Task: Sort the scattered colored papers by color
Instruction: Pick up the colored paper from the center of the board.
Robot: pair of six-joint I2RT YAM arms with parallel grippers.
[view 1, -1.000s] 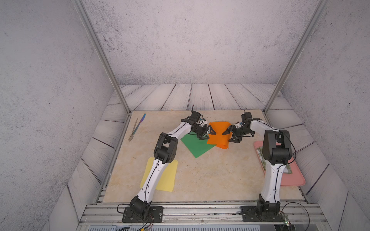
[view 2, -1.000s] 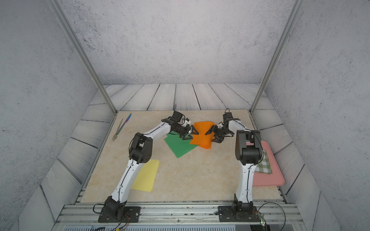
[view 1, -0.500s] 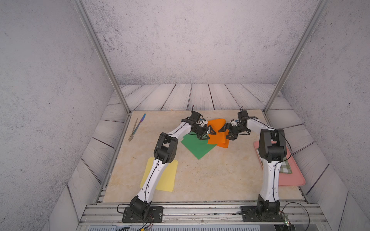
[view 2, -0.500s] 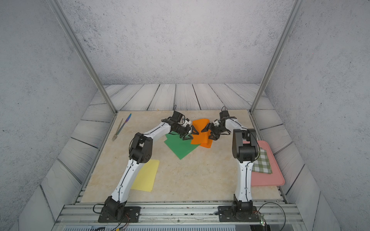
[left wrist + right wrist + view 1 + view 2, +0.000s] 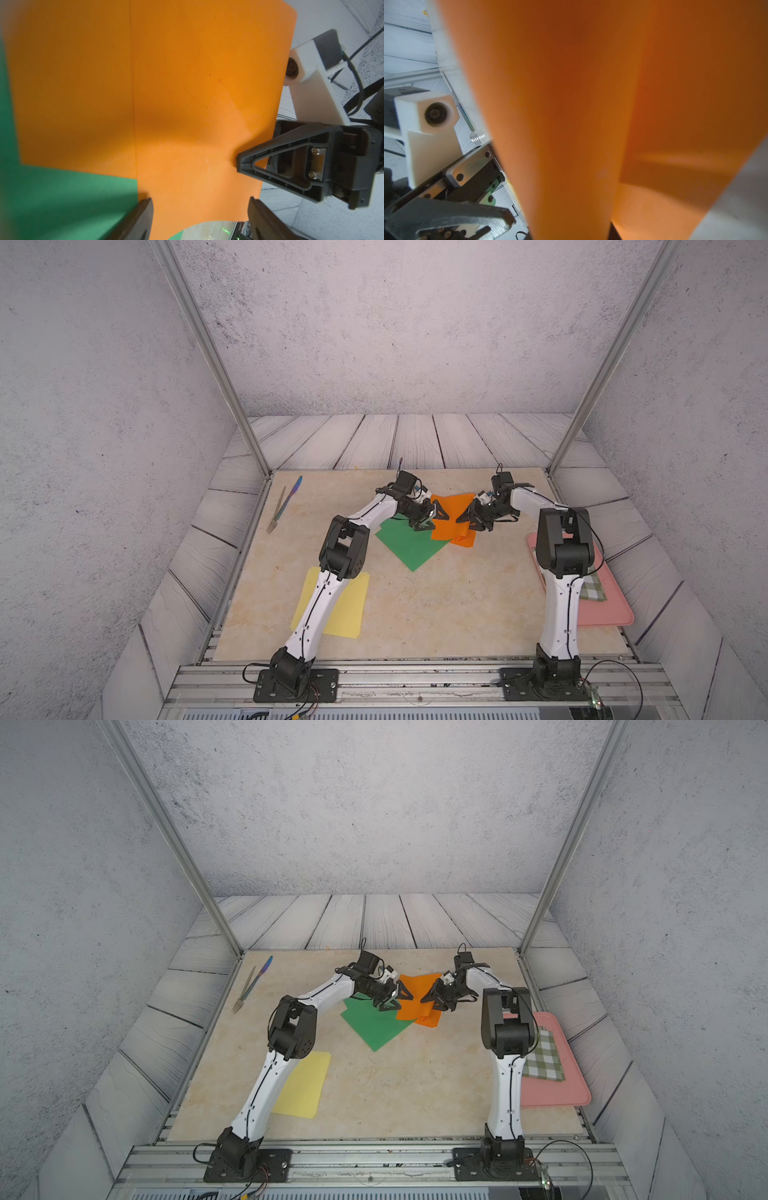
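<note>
Grey textured walls boxed in the beige stone table (image 5: pixel 415 614) where I was sorting. At its right edge sat the pink tray (image 5: pixel 615 610), a checked cloth (image 5: pixel 544 1056) folded inside. Near the front-left corner the yellow paper (image 5: pixel 349 605) lay flat, partly under my left arm. The green paper (image 5: pixel 409 545) lay mid-table. Overlapping its right side, the orange paper (image 5: pixel 451 516) stood bowed off the surface, with what looked like a second orange sheet (image 5: pixel 464 540) flat beneath it. A fork (image 5: pixel 276 512) and pen (image 5: pixel 293 491) lay along the left edge near the back corner.

My right gripper (image 5: pixel 239 164) was pinched on one edge of the orange paper, creasing it there. My left gripper (image 5: pixel 200 202) stood released, jaws wide astride the opposite edge, gripping nothing.

My judgement: the lift would go best slow and level, peeling the sheet clear without dragging the green one. The left jaws should either close on their edge or back away, so the paper neither tears nor buckles.
</note>
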